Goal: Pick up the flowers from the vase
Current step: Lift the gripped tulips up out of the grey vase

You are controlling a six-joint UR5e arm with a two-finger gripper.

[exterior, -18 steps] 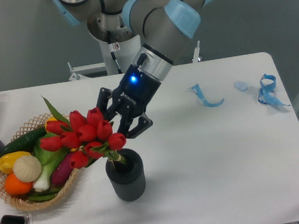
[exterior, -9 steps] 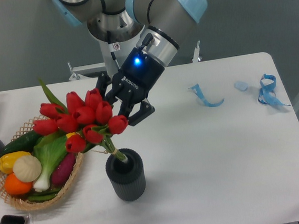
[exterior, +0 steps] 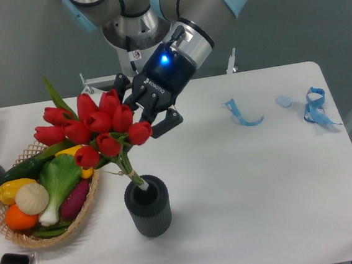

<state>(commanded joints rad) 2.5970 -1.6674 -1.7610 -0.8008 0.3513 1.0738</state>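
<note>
Leftmost, wicker basket (exterior: 24,237) of vegetables. Flowers (exterior: 94,128) tilt toward 10 o'clock, stem ends just inside vase (exterior: 148,208) mouth. Gripper (exterior: 138,112), at 12 o'clock from vase, clamped on flowers.

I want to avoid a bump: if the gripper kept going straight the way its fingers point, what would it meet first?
Beyond the flowers that the gripper holds, probably the wicker basket of vegetables, down-left; depth is unclear.

arm: grey, light-blue caps | hand (exterior: 138,114): black (blue light), lettering unreadable
</note>
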